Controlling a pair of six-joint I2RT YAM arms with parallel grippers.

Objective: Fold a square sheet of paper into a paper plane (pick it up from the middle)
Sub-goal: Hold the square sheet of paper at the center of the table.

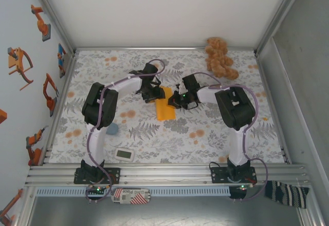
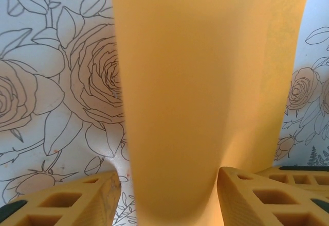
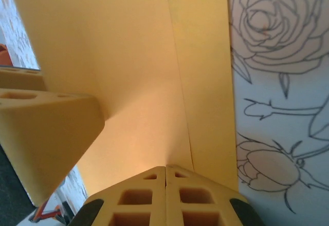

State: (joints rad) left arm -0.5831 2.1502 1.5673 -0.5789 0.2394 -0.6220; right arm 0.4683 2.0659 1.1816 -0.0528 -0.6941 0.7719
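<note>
The square sheet of paper [image 1: 165,108] is bright orange and lies on the flowered cloth as a narrow folded rectangle between the two arms. My left gripper [image 1: 151,95] is at its far left end. In the left wrist view the sheet [image 2: 200,82] bulges up as a rounded fold between the spread fingers [image 2: 77,200] of my left gripper [image 2: 169,205], which is open. My right gripper [image 1: 177,101] is at the sheet's right side. In the right wrist view my right gripper [image 3: 165,170] has its tips pressed together on the edge of a raised flap [image 3: 128,82] beside a crease.
A tan-brown plush toy [image 1: 220,57] lies at the back right of the cloth. A small blue object [image 1: 112,129] and a white device [image 1: 125,155] sit near the left arm's base. Metal frame rails border the table [image 1: 216,138].
</note>
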